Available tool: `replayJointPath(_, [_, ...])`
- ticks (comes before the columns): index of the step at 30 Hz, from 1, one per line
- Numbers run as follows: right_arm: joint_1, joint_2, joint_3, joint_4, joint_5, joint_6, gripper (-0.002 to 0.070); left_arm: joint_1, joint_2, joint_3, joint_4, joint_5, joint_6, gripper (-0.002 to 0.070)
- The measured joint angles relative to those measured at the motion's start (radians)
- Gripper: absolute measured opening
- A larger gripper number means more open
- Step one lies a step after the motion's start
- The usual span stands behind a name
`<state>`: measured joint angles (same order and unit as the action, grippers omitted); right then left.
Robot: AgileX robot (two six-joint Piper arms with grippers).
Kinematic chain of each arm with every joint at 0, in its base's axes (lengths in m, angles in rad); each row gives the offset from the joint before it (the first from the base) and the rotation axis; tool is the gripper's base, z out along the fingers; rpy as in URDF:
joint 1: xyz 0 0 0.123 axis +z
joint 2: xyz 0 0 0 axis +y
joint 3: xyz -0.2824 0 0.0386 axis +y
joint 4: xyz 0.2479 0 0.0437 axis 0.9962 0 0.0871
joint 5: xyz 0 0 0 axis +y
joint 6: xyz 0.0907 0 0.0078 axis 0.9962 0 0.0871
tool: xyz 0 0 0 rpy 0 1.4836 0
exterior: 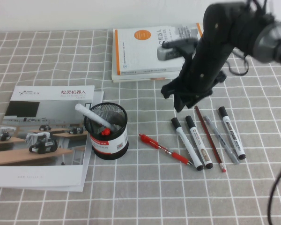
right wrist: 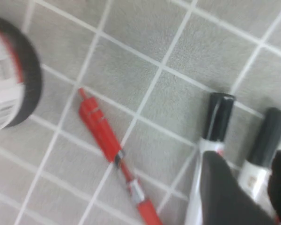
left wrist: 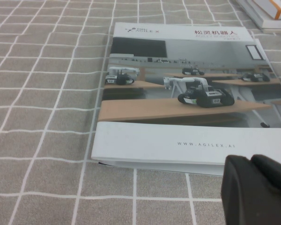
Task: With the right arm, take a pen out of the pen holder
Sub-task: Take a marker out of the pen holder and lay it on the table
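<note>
The right gripper [exterior: 187, 104] hung over the checked grey tablecloth [exterior: 178, 197], its jaws apart and nothing between them. Directly under it lay a black-capped marker [exterior: 184, 138]. A second marker [exterior: 199, 143] lay close beside the first, and a pencil [exterior: 210, 140] and a whiteboard marker [exterior: 232, 133] lay further out on the same side. A red pen [exterior: 164, 150] lay on the cloth between the gripper and the black mesh pen holder [exterior: 113, 143], clear of both. The holder stood upright, well apart from the gripper, with a white marker [exterior: 91, 115] leaning inside it. A stack of books [exterior: 140, 51] lay beyond the right arm. The left gripper [left wrist: 255, 190] hovered short of the near edge of a brochure [left wrist: 178, 93]. Whether it was released or clenched could not be told.
</note>
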<state>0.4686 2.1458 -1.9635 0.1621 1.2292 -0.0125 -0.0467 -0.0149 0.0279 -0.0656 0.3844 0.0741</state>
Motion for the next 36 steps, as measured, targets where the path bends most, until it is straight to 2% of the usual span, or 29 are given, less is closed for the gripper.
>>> replayJointPath(5, [0.039,-0.178,0.114,-0.061,-0.002,0.0,0.0081,0.0,0.0,0.0,0.0,0.0,0.0,-0.0003])
replayJointPath(9, [0.07,-0.38,0.319,-0.104,-0.05,0.003,0.0005,0.0,0.0,0.0,0.0,0.0,0.0,-0.0003])
replayJointPath(17, [0.08,-0.79,0.722,-0.123,-0.2,0.044,-0.0011,0.0,0.0,0.0,0.0,0.0,0.0,-0.0003])
replayJointPath(29, [0.08,-1.328,1.116,-0.123,-0.292,0.046,-0.0012,0.0,0.0,0.0,0.0,0.0,0.0,-0.0003])
replayJointPath(36, [0.08,-1.575,1.3,-0.074,-0.268,0.046,-0.0012,0.0,0.0,0.0,0.0,0.0,0.0,-0.0003])
